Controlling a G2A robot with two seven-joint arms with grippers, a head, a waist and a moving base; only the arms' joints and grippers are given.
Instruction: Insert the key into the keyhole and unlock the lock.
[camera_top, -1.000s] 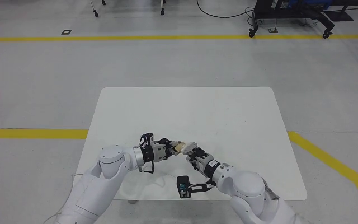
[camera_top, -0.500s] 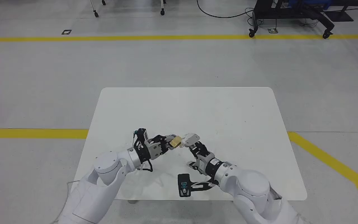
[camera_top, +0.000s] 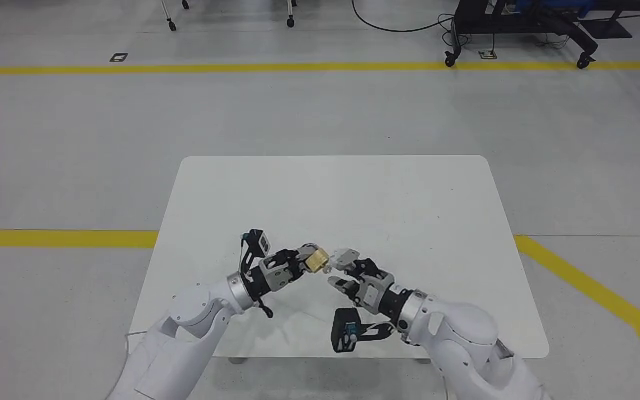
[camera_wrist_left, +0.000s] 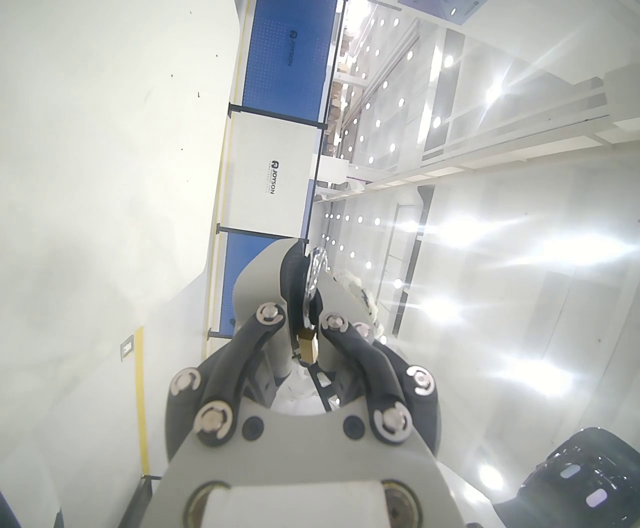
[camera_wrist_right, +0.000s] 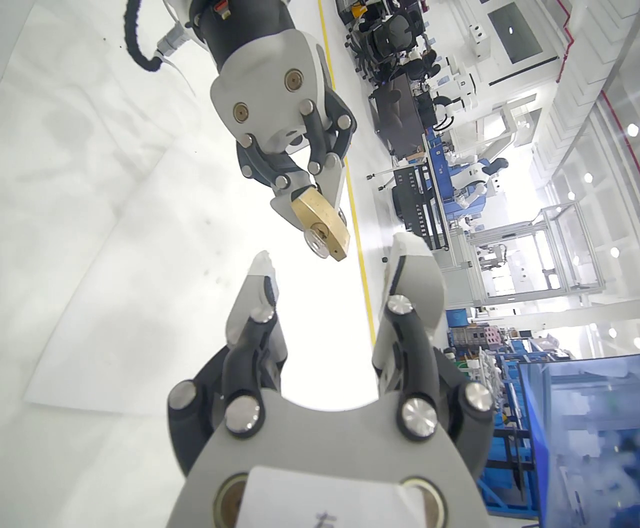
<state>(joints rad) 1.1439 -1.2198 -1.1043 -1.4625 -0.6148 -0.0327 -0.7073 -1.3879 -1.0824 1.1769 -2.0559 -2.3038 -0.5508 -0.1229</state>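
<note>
A brass padlock (camera_top: 316, 259) is held above the table's front part, my left gripper (camera_top: 308, 260) shut on its shackle. In the right wrist view the padlock (camera_wrist_right: 322, 217) turns its keyhole face toward me, and a small silvery piece (camera_wrist_right: 316, 246) sticks out of that face; it looks like the key's head. My right gripper (camera_top: 339, 270) sits just right of the lock, open, with nothing between its fingers (camera_wrist_right: 412, 280). In the left wrist view a sliver of brass lock (camera_wrist_left: 307, 348) shows between the shut fingers (camera_wrist_left: 260, 295).
The white table (camera_top: 420, 200) lies bare beyond and beside both arms. Yellow floor lines (camera_top: 70, 238) run left and right of it. Wheeled stands (camera_top: 520, 30) are far behind on the floor.
The right gripper, which met the lock a second ago, now sits a little apart from it. The left arm has shifted slightly left and forward, still holding the lock.
</note>
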